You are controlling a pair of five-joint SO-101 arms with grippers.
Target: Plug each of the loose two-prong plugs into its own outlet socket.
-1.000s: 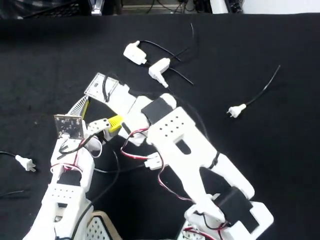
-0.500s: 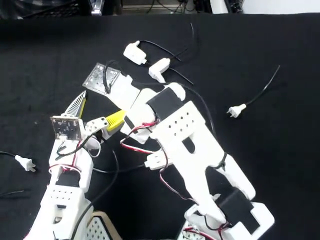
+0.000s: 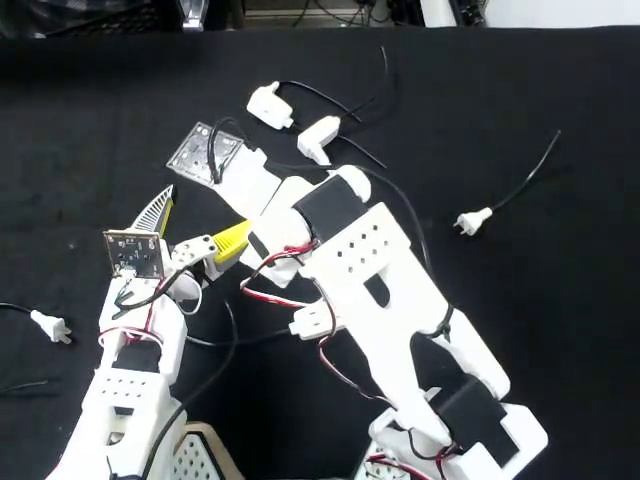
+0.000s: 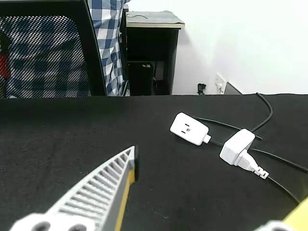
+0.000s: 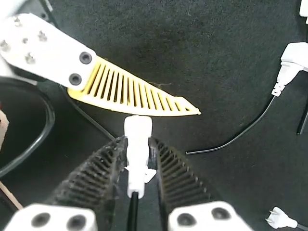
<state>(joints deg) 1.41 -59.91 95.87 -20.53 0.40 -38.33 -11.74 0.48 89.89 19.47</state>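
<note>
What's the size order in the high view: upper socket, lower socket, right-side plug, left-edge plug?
1. The upper socket and lower socket: alike, unranked.
2. The right-side plug and left-edge plug: smaller, alike.

High cam: fixed overhead, well back on the near side, looks down on the whole bench [image 3: 560, 330]. Left wrist cam: low, faces far-right across the bench into the room, and shares a white socket [image 4: 189, 129] with high. Right wrist cam: close, steep down along the right tool [image 5: 137, 140] and its plug [image 5: 138, 129]. Shares the yellow finger [image 5: 134, 94] of the left tool [image 3: 208, 207] with high.
</note>
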